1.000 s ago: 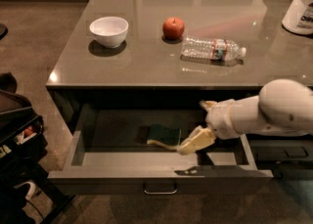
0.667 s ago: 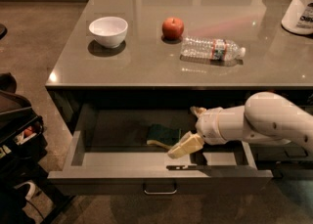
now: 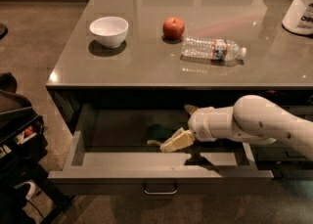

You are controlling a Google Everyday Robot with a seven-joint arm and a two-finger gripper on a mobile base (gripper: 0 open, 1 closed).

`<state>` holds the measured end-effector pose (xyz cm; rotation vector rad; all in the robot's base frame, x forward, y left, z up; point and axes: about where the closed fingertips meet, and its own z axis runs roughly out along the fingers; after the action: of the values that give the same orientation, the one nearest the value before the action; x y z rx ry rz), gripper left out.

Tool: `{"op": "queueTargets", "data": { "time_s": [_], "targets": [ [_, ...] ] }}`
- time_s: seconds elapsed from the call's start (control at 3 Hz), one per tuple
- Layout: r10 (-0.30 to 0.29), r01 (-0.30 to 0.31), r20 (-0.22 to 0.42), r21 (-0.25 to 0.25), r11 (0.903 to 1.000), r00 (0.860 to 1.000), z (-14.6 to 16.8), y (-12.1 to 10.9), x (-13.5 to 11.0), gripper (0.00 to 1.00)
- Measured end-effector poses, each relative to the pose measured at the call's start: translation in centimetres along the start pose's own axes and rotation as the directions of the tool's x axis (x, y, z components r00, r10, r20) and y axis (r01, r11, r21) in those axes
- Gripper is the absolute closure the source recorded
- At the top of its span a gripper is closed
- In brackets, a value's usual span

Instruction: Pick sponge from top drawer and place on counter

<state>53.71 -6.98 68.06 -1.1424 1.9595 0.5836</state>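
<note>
Jaws are seen spread and holding nothing; the gripper (image 3: 174, 127) is placed inside the top drawer (image 3: 161, 175), right of its middle. The drawer is already pulled out. Above the drawer, the counter (image 3: 146, 66) is occupied, left to right, by a white bowl (image 3: 109, 30), a red apple (image 3: 173, 27) and a plastic water bottle (image 3: 212, 49) lying on its side. Near the drawer's middle the sponge (image 3: 159, 132) is found lying on the bottom, with the lower finger (image 3: 177, 141) just beside or touching it; which cannot be told. No grasp is judged made yet: closing, lifting and placing on the counter are left.
</note>
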Motion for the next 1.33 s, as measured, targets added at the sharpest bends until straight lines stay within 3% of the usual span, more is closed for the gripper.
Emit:
{"op": "queueTargets", "data": {
  "time_s": [0.33, 0.67, 1.0, 1.33],
  "targets": [
    [0.003, -0.003, 0.001, 0.001, 1.0000, 1.000, 0.2, -0.1, 0.1, 0.00],
    [0.008, -0.008, 0.022, 0.035, 0.9993, 1.000, 0.0, -0.1, -0.1, 0.00],
    [0.011, -0.014, 0.064, 0.057, 0.9983, 0.998, 4.5, -0.2, -0.1, 0.00],
    [0.010, -0.014, 0.064, 0.060, 0.9981, 0.998, 4.6, -0.3, -0.1, 0.00]
  ]
}}
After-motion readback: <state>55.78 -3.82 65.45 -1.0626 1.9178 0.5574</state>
